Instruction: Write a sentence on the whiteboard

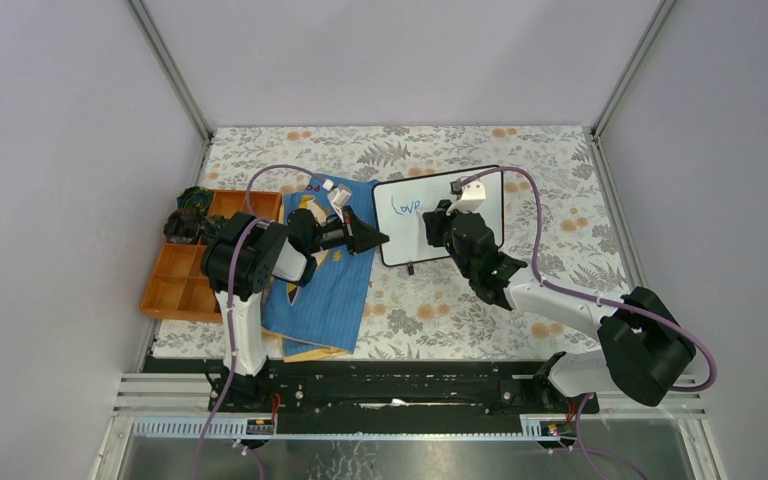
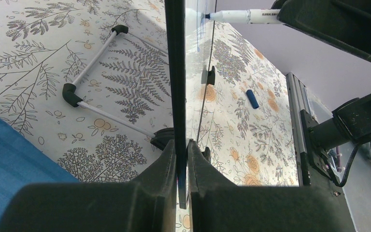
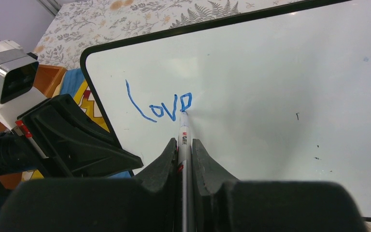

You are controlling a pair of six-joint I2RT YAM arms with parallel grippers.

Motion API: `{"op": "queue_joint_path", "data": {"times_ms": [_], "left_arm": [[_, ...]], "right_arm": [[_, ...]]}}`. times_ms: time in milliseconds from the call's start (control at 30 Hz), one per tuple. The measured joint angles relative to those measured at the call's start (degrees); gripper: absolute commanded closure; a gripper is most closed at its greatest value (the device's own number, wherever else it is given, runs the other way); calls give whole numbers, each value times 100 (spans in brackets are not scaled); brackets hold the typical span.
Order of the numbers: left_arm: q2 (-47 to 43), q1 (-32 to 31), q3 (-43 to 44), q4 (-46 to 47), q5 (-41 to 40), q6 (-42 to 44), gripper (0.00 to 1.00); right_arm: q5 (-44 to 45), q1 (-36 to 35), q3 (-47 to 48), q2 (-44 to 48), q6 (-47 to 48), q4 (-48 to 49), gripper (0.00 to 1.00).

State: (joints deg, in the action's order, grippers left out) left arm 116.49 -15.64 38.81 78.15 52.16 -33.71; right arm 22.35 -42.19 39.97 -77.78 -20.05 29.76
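While left gripper (image 2: 182, 143) pinches whiteboard (image 3: 270, 72) edge, steadying it upright mid-frame | right gripper (image 3: 184, 143) clamped tight on blue marker (image 3: 183, 126), tip at sentence (image 3: 159, 107) word "love", centre-left

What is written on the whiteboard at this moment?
Only the start of the sentence, "love" in blue, near the left edge of the whiteboard; the marker tip touches its last letter. The right gripper covers the board's lower middle.
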Motion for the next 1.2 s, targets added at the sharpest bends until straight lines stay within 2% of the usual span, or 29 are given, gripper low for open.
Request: {"op": "queue_joint_path", "data": {"times_ms": [900,1200], "left_arm": [[0,0,7,-15,11,0,100],[0,0,7,-13,20,2,100]], "right_arm": [[505,76,-61,304,-28,-487,100],[157,138,-501,1311,179,-452,100]]}}
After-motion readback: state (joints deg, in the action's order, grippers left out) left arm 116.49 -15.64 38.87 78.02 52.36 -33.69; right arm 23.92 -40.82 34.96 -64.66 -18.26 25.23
